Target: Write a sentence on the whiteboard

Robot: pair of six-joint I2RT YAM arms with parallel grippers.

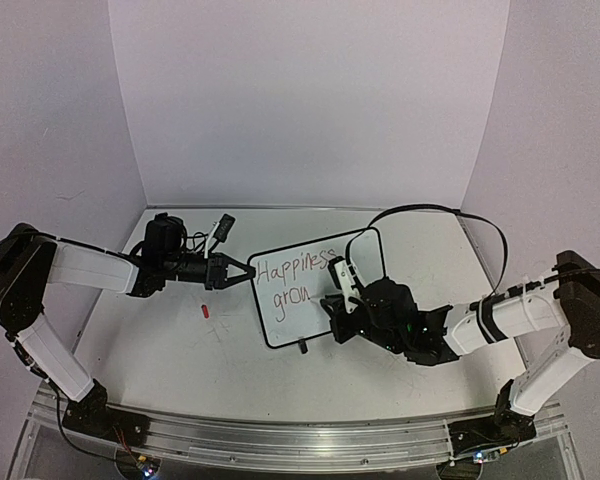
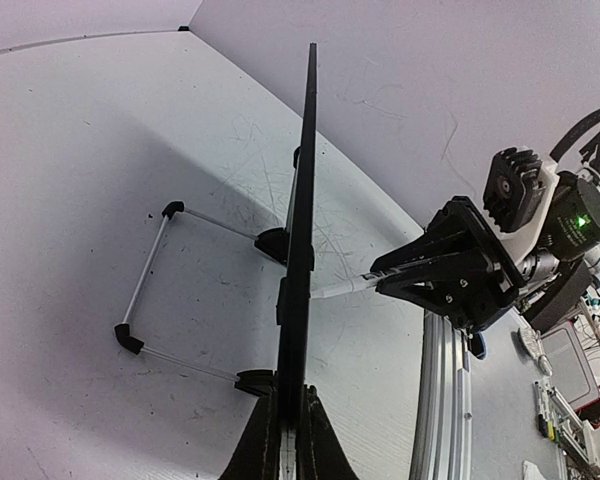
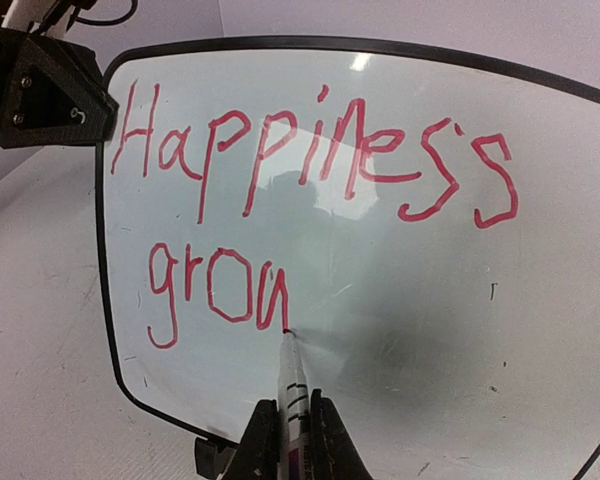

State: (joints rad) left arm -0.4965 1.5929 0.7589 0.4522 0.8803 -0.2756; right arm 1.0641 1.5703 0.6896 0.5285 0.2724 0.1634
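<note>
The whiteboard (image 1: pixel 315 290) stands tilted on the table, black-framed. Red lettering (image 1: pixel 295 268) on it reads "Happiness" with "gro" and part of a further letter below (image 3: pixel 283 300). My left gripper (image 1: pixel 242 272) is shut on the board's left edge; in the left wrist view the board (image 2: pixel 302 230) is edge-on between the fingers (image 2: pixel 325 440). My right gripper (image 3: pixel 288 440) is shut on a white marker (image 3: pixel 294 385). Its red tip touches the board (image 3: pixel 430 330) at the foot of the last stroke. The right gripper also shows in the top view (image 1: pixel 342 300).
A small red marker cap (image 1: pixel 206 311) lies on the table left of the board. The board's wire stand (image 2: pixel 145 290) sticks out behind it. An aluminium rail (image 1: pixel 280 440) runs along the near table edge. White walls close in the back and sides.
</note>
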